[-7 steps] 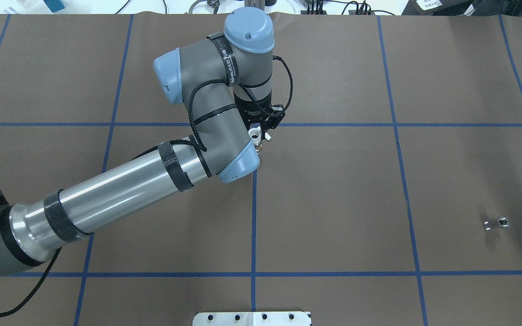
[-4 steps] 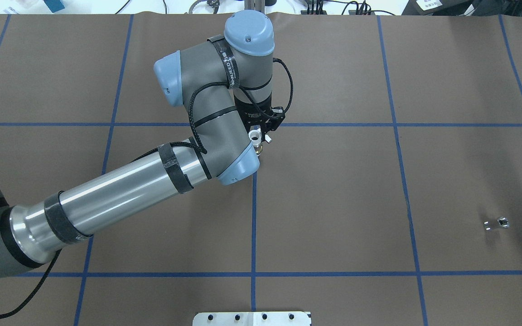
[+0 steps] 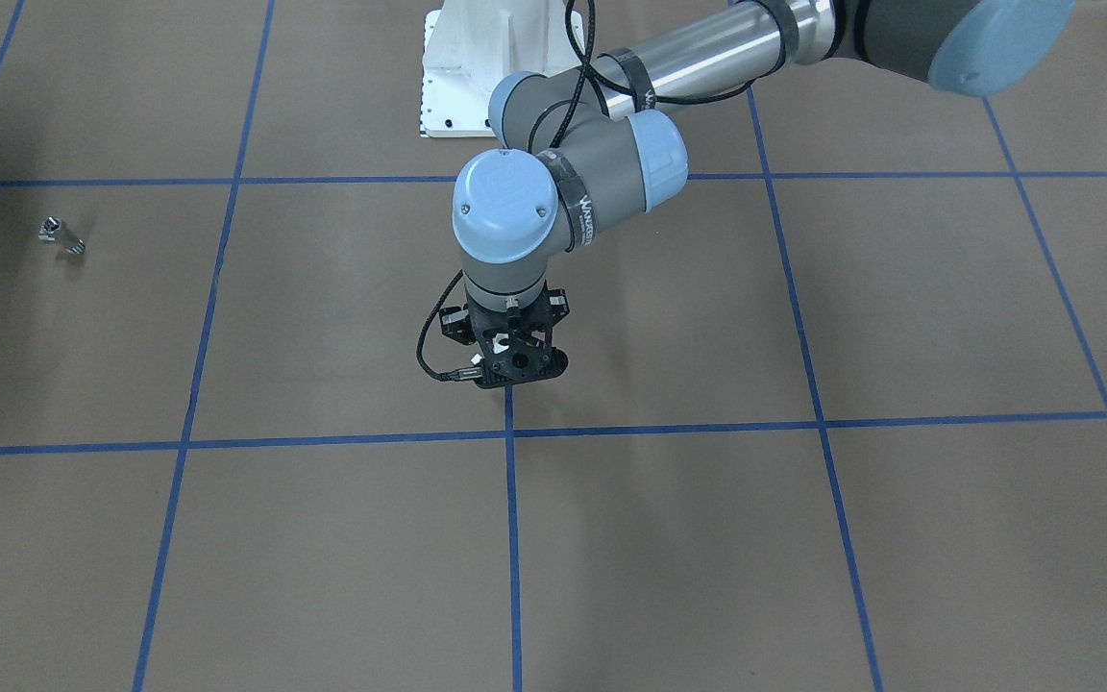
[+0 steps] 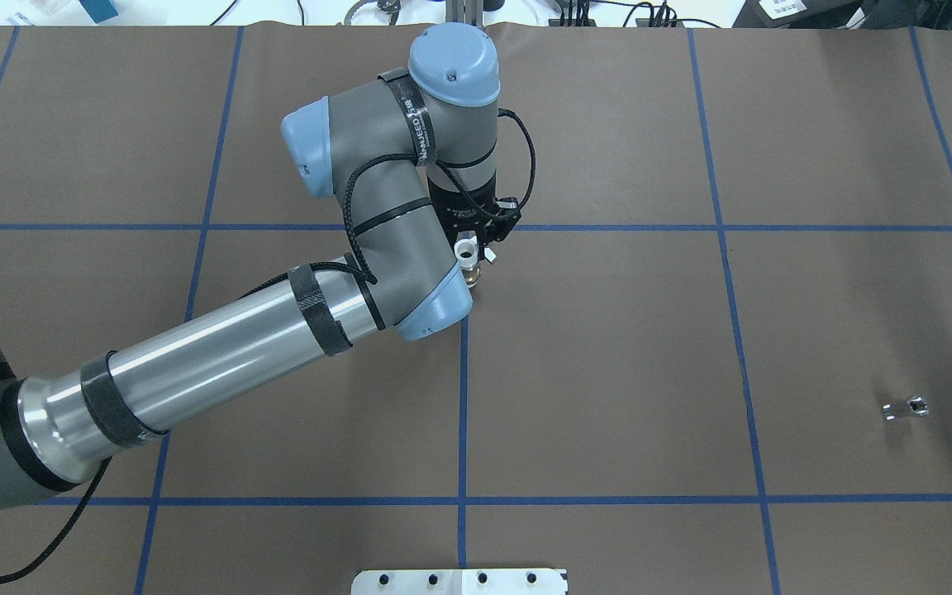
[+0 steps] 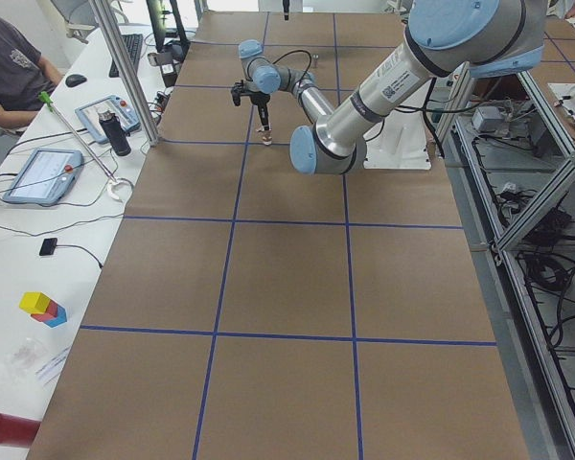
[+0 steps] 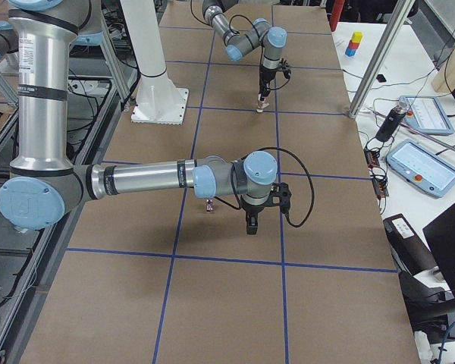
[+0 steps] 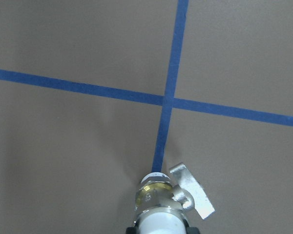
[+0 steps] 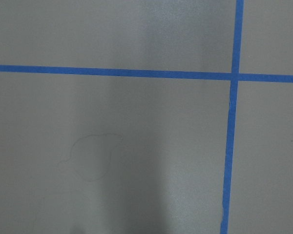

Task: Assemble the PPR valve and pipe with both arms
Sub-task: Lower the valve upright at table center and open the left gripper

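My left gripper (image 4: 476,246) is shut on the PPR valve (image 4: 466,251), a white tube with a brass middle and a pale tab handle. It holds the valve upright, close over a crossing of blue tape lines near the table's middle. In the left wrist view the valve (image 7: 161,204) points down at the blue line, tab to the right. The pipe (image 4: 907,407), a tiny silver stub, lies alone at the table's right; it also shows in the front view (image 3: 59,233). My right gripper (image 6: 250,226) shows only in the exterior right view, near the pipe (image 6: 210,206); it is open.
The white pedestal base (image 4: 459,581) stands at the table's near edge. Blue tape lines (image 8: 229,146) divide the brown mat into squares. An operator (image 5: 10,57) sits at a side desk with tablets (image 5: 43,174). Metal frame posts (image 6: 375,61) stand along the table's far side.
My left arm has shifted very slightly, and the gripper with the valve has moved a little toward the robot. The pipe has not moved.
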